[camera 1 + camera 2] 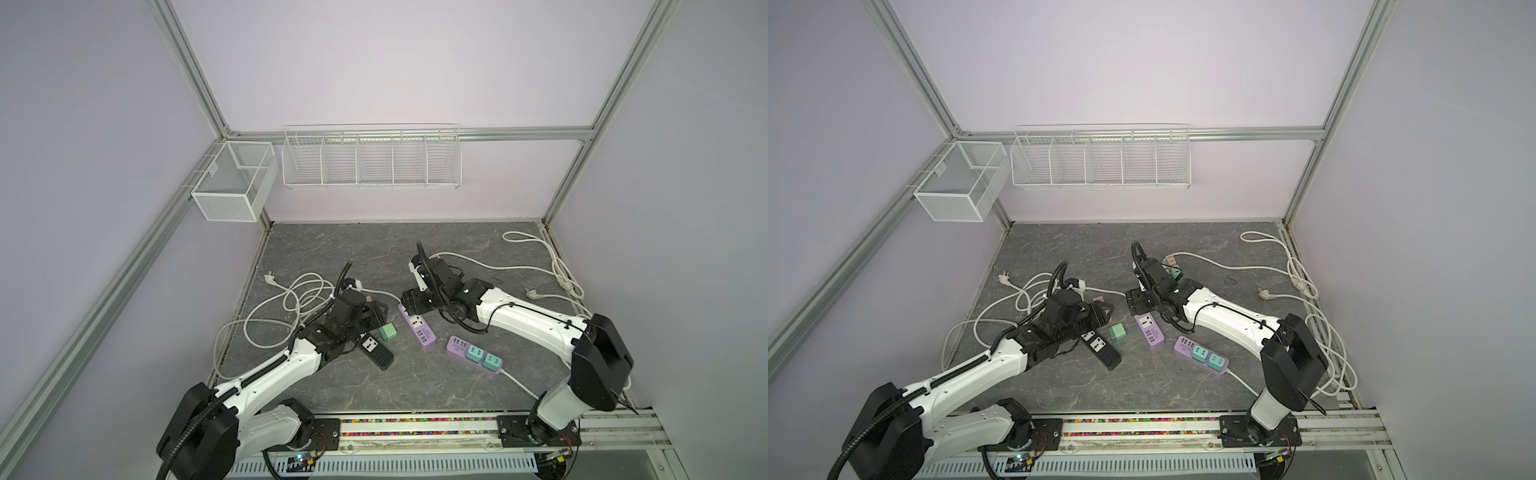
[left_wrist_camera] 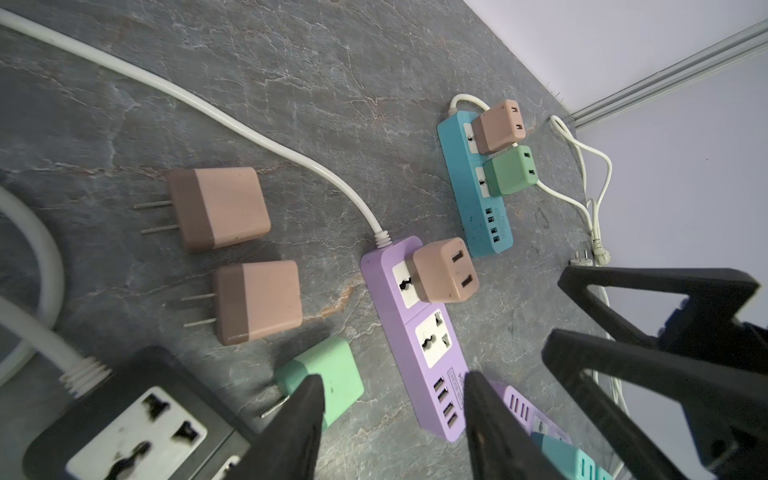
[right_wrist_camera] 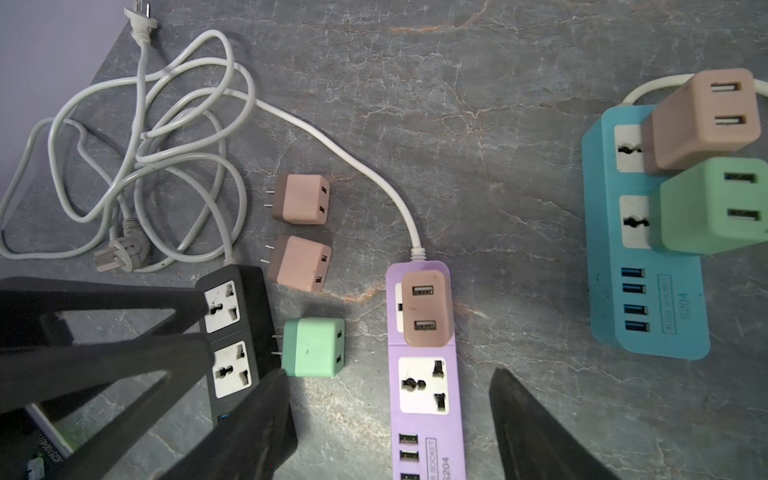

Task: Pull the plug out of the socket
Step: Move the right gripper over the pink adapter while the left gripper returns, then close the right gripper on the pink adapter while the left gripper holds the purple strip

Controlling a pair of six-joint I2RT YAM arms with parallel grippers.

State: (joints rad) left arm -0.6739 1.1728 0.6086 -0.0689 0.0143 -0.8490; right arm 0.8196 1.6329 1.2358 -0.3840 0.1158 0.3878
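A purple socket strip (image 3: 424, 386) lies mid-table with a pink plug (image 3: 426, 307) seated in its upper outlet (image 2: 446, 270). My right gripper (image 3: 390, 411) hovers above this strip (image 1: 417, 330), open, its fingers straddling the strip's free outlet and holding nothing. My left gripper (image 2: 392, 419) is open and holds nothing, over bare table between a loose green plug (image 2: 332, 374) and the purple strip. That green plug (image 1: 388, 332) lies on its side beside the black socket strip (image 1: 376, 353), whose two outlets (image 3: 232, 332) hold nothing. In both top views the right gripper (image 1: 411, 301) hides the pink plug.
Two loose pink plugs (image 2: 220, 208) (image 2: 257, 301) lie on the table. A blue strip (image 3: 648, 249) carries a pink and a green plug. Another purple strip (image 1: 473, 353) holds two teal plugs. White cables coil at left (image 1: 286, 303) and right (image 1: 561, 274). Wire baskets (image 1: 370, 160) hang on the back and left walls.
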